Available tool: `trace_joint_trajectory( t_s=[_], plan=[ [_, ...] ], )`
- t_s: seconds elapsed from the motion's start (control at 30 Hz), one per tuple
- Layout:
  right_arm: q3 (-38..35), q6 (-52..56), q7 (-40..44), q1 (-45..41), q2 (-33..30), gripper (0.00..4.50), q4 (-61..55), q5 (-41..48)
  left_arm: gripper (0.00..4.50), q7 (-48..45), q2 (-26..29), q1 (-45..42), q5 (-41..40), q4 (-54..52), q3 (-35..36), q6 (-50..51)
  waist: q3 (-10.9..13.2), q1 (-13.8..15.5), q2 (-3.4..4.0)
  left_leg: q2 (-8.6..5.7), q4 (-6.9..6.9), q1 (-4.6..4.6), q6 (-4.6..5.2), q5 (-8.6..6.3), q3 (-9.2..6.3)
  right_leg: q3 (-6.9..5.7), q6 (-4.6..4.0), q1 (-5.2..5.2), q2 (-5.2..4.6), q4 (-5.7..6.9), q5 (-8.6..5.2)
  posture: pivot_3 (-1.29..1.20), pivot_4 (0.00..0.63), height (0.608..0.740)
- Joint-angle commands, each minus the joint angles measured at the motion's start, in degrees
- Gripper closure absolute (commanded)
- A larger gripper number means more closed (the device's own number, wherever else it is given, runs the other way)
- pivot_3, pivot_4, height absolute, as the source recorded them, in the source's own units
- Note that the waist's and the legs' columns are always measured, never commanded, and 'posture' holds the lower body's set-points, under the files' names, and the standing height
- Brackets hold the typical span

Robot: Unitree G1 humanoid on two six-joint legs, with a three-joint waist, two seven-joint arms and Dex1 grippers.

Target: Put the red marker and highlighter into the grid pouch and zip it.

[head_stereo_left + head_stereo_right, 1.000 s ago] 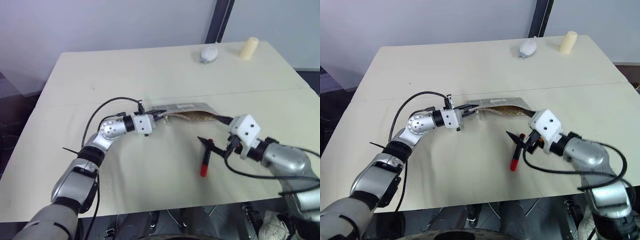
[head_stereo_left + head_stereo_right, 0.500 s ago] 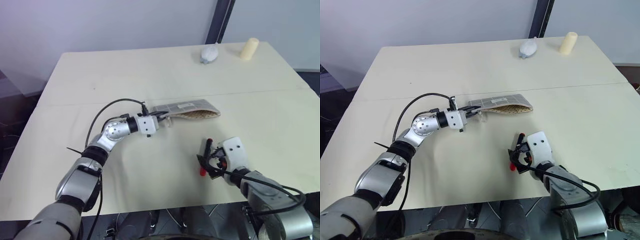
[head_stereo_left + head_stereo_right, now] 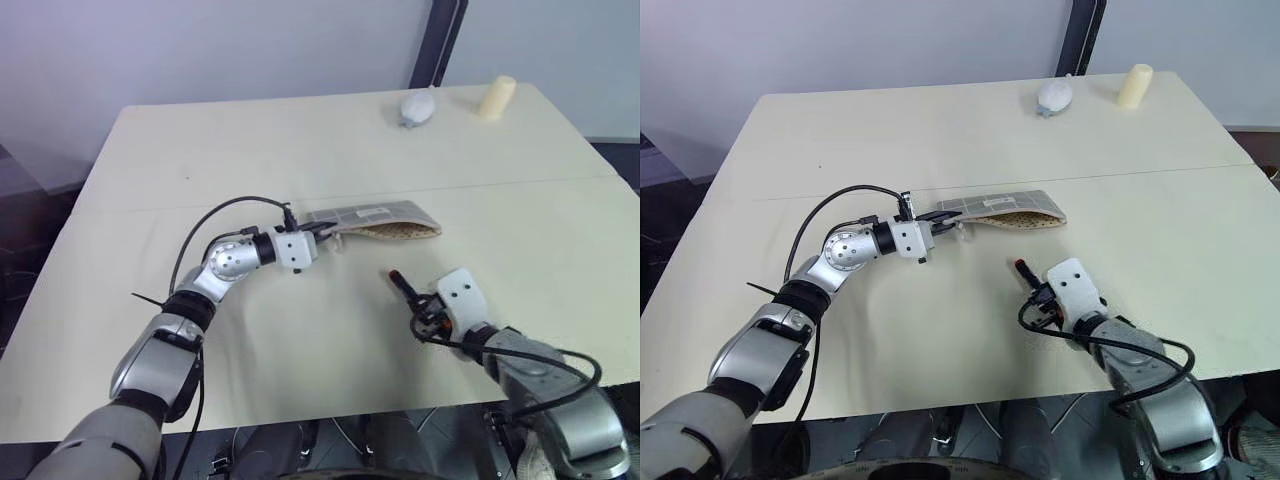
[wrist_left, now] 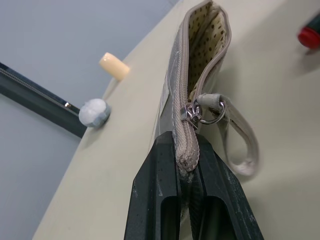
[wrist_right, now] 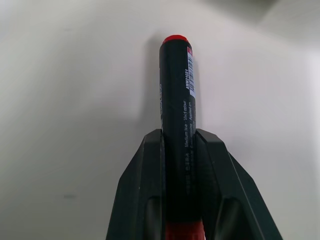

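Left gripper (image 3: 322, 237) pinches the grid pouch (image 3: 385, 219); right gripper (image 3: 412, 300) grips the red marker (image 3: 401, 285).

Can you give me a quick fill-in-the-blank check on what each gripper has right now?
1. The right gripper is shut on the ____.
2. The left gripper pinches the zipper end of the ____.
3. The pouch's mouth is ____, showing a dotted lining.
4. At the table's far edge, a cream cylinder stands beside a ____ lump.

Missing words: red marker; grid pouch; open; grey
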Motion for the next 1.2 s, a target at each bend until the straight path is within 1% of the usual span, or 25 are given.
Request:
trace_joint_trajectory(
  t_s=[0.03, 0.13, 0.23, 0.33, 0.53, 0.67, 0.77, 0.83, 0.93, 1.0, 1.03, 1.1, 1.17, 1.2],
  plan=[
    [-2.2, -8.2, 4.6, -2.8, -3.5, 4.21, 0.2, 0.0, 4.50, 0.8, -0.1, -0.5, 0.1, -1.2, 0.0, -0.7, 0.0, 0.0, -0.01, 0.00, -0.02, 0.00, 0.00, 0.00, 0.00, 0.00, 0.00, 0.00, 0.00, 0.00, 0.00, 0.00, 0.150, 0.739],
    [-3.2, -10.9, 4.9, -5.4, -4.7, 4.21, 3.0, -0.8, 4.50, 0.3, -0.4, -0.6, 0.0, -1.0, -0.3, -1.2, 0.0, 0.0, -0.02, 0.01, -0.01, 0.00, 0.00, 0.00, -0.03, -0.02, 0.00, 0.02, 0.00, -0.01, 0.00, 0.00, 0.150, 0.739],
    [-0.9, -14.0, 5.7, -6.2, -6.7, 4.21, 5.6, -3.9, 4.50, 0.0, -0.7, -0.6, -0.3, -1.2, -0.2, -1.3, 0.0, 0.2, -0.03, 0.00, 0.00, 0.00, 0.00, 0.00, -0.03, -0.01, 0.00, 0.02, -0.01, -0.01, 0.00, 0.00, 0.150, 0.739],
    [0.3, -15.6, 5.7, -7.7, -7.3, 4.21, 8.5, -6.0, 4.50, -0.8, -1.2, -0.5, -2.0, -1.9, 0.3, -1.2, 0.0, 0.1, -0.03, 0.00, -0.01, -0.01, 0.00, 0.00, -0.02, -0.02, 0.00, 0.02, -0.02, -0.01, 0.00, 0.00, 0.150, 0.739],
    [5.3, -20.7, 7.3, -14.1, -7.8, 4.21, 14.5, -10.5, 4.50, -4.5, -1.3, -0.1, -4.0, -3.7, -0.5, -3.4, 0.0, -0.1, -0.03, 0.00, -0.01, -0.01, 0.00, 0.00, -0.01, -0.01, 0.00, 0.00, -0.01, 0.00, 0.00, 0.00, 0.150, 0.739],
    [10.5, -28.1, 10.1, -19.0, -10.2, 4.21, 19.4, -16.5, 4.50, -5.9, -1.3, -0.5, -4.5, -3.9, -0.4, -3.3, 0.0, 0.0, -0.03, 0.00, -0.02, -0.02, 0.00, 0.00, -0.02, -0.01, 0.00, -0.02, -0.01, 0.00, 0.00, 0.00, 0.150, 0.739],
    [15.8, -36.5, 12.8, -22.9, -11.6, 4.21, 24.2, -21.7, 4.50, -7.1, -2.0, -1.0, -5.5, -4.2, -0.3, -2.8, 0.0, 0.0, -0.04, -0.01, 0.00, -0.02, -0.01, 0.01, -0.02, -0.02, 0.00, 0.01, -0.02, -0.03, 0.00, 0.00, 0.150, 0.739],
    [18.5, -41.2, 14.3, -25.7, -11.8, 4.21, 27.5, -24.7, 4.50, -8.1, -2.3, -1.2, -5.9, -4.4, -0.6, -2.9, 0.0, 0.0, -0.03, -0.01, 0.01, -0.02, -0.24, 0.14, 0.02, -0.01, 0.00, 0.01, -0.02, -0.03, 0.00, 0.00, 0.150, 0.739],
    [20.0, -47.2, 14.2, -29.1, -10.9, 4.21, 32.4, -27.9, 4.50, -9.3, -2.6, -1.4, -6.7, -5.0, -0.3, -2.3, 0.0, 0.0, -0.04, -0.01, 0.00, -0.03, -0.27, 0.16, 0.02, -0.01, 0.00, 0.00, -0.02, -0.02, 0.00, 0.00, 0.150, 0.739],
    [20.2, -51.5, 13.6, -29.7, -11.0, 4.21, 34.5, -29.4, 4.50, -9.9, -2.4, -1.2, -7.3, -5.1, 0.1, -2.0, 0.0, 0.0, -0.04, -0.01, 0.00, -0.03, -0.28, 0.17, 0.01, -0.01, 0.00, 0.00, -0.02, -0.03, 0.00, 0.00, 0.150, 0.739],
    [19.5, -52.8, 14.1, -29.2, -10.9, 4.21, 35.0, -28.5, 4.50, -10.2, -2.2, -1.0, -7.6, -5.2, 0.2, -1.8, 0.0, 0.0, -0.04, -0.01, -0.01, -0.03, -0.28, 0.17, 0.00, -0.01, 0.00, -0.01, -0.02, -0.02, 0.00, 0.00, 0.150, 0.739],
    [17.3, -54.7, 14.3, -27.6, -11.0, 3.15, 35.1, -26.7, 4.50, -10.6, -1.9, -0.5, -8.0, -5.4, 0.5, -1.2, 0.0, 0.0, -0.04, -0.01, -0.03, -0.03, -0.29, 0.17, 0.00, 0.00, -0.01, -0.01, -0.02, -0.03, 0.00, 0.00, 0.150, 0.739],
    [15.4, -57.7, 14.7, -25.9, -11.9, 2.31, 34.6, -25.3, 4.50, -10.7, -1.7, 0.0, -8.2, -5.5, 0.7, -0.5, 0.0, 0.1, -0.04, -0.01, -0.03, -0.03, -0.29, 0.17, -0.01, 0.00, -0.01, 0.00, -0.01, -0.05, 0.00, 0.00, 0.150, 0.739],
    [14.4, -58.5, 14.8, -25.2, -12.0, 1.74, 34.1, -24.6, 4.50, -10.7, -1.7, 0.3, -8.3, -5.6, 0.7, -0.1, 0.0, 0.0, -0.04, -0.02, -0.03, -0.03, -0.29, 0.17, 0.00, 0.01, -0.01, 0.00, -0.01, -0.06, 0.00, 0.00, 0.150, 0.739]
  ],
)
